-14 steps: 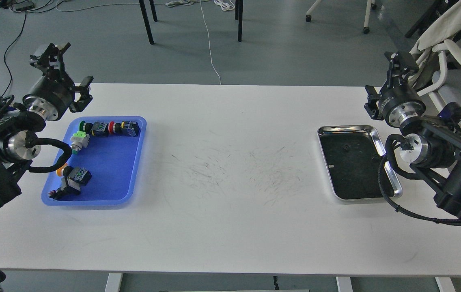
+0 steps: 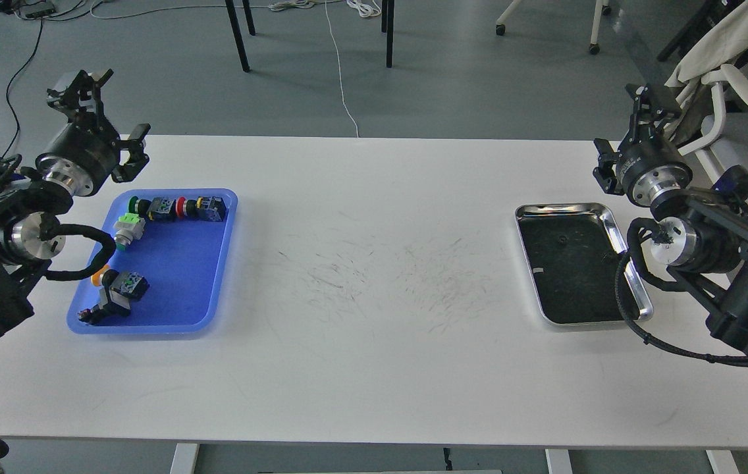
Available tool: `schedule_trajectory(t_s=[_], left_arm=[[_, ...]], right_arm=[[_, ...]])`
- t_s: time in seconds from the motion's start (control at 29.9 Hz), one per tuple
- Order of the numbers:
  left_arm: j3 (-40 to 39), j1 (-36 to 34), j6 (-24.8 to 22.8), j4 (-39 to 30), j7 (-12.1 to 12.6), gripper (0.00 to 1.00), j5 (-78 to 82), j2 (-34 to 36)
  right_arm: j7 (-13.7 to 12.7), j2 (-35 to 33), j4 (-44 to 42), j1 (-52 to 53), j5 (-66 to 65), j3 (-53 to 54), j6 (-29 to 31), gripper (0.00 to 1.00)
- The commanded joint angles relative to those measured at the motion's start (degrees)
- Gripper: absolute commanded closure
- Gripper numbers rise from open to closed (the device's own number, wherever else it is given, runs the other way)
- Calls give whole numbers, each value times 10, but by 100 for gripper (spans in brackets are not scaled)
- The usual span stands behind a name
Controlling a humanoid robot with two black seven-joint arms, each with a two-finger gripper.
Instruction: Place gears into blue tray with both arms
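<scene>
One blue tray (image 2: 216,263), one steel tray (image 2: 637,289), two grippers raised

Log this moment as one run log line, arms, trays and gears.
left gripper: open, raised behind blue tray | right gripper: open, behind steel tray | blue tray: push-button switches | gears: indistinct

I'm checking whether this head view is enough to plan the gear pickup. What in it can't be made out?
- Gears: none clearly distinguishable against the dark inside of the steel tray; too small and dark.
- Blue tray: its left rim is covered by the left arm's cable.
- Left gripper and right gripper: dark, but the jaws are visibly open.
</scene>
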Motion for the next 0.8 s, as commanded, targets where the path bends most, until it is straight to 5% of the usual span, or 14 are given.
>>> schedule_trajectory(t_s=[0.0, 0.77], left_arm=[[-1, 0, -3, 0, -2, 1, 0, 2], [-1, 1, -4, -1, -2, 1, 1, 0]], right_arm=[[1, -1, 0, 2, 0, -1, 1, 2], [1, -16, 14, 1, -2, -10, 0, 2]])
